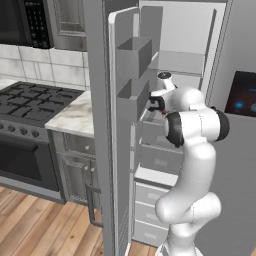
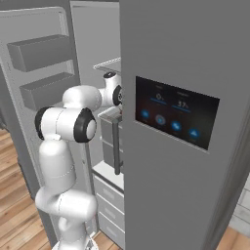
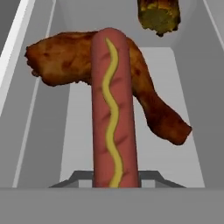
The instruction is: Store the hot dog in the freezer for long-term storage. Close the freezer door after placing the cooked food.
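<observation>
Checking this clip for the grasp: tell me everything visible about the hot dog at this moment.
In the hand view the hot dog is a slim reddish-brown sausage with darker grill marks and a wavy yellow mustard line along its length. It runs straight up from the bottom of that view, its near end at the pincer, which is shut on it. Its far rounded end overlaps a brown piece of cooked chicken lying across a pale grey freezer shelf; whether they touch cannot be told. No stick shows.

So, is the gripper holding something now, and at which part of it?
Yes. The gripper is shut on the hot dog, gripping its near end; the rest points away over a brown chicken piece inside the freezer.
</observation>
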You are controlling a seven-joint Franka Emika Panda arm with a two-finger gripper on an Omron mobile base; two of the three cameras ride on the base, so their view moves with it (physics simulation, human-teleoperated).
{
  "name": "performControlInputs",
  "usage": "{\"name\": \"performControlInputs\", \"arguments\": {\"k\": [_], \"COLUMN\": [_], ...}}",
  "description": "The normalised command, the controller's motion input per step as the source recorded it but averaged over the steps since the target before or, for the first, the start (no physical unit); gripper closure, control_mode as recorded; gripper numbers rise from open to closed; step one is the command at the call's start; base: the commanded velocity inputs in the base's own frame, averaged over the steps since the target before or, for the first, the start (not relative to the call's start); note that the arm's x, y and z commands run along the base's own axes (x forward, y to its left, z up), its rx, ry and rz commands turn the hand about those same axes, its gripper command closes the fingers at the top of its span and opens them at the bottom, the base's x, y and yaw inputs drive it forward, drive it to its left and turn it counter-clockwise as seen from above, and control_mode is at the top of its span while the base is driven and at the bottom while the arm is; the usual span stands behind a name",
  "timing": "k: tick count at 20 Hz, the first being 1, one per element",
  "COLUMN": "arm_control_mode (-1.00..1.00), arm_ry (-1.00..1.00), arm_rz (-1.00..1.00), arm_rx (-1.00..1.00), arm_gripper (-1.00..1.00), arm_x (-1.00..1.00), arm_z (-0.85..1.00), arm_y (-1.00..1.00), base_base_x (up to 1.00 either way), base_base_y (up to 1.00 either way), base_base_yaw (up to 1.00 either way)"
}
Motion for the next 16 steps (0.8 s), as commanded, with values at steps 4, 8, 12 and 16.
{"name": "performControlInputs", "arguments": {"k": [4,8,12,16], "arm_control_mode": [-1.0,-1.0,-1.0,-1.0], "arm_ry": [0.01,0.0,-0.01,0.0], "arm_rz": [0.0,0.0,0.01,0.0], "arm_rx": [0.0,0.0,0.0,0.0], "arm_gripper": [1.0,1.0,1.0,-1.0], "arm_x": [0.42,0.43,0.08,0.0], "arm_z": [-0.5,-0.5,-0.16,-0.06], "arm_y": [-0.35,-0.2,0.0,0.0], "base_base_x": [0.0,0.0,0.0,0.0], "base_base_y": [0.0,0.0,0.0,0.0], "base_base_yaw": [0.0,0.0,0.0,0.0]}}
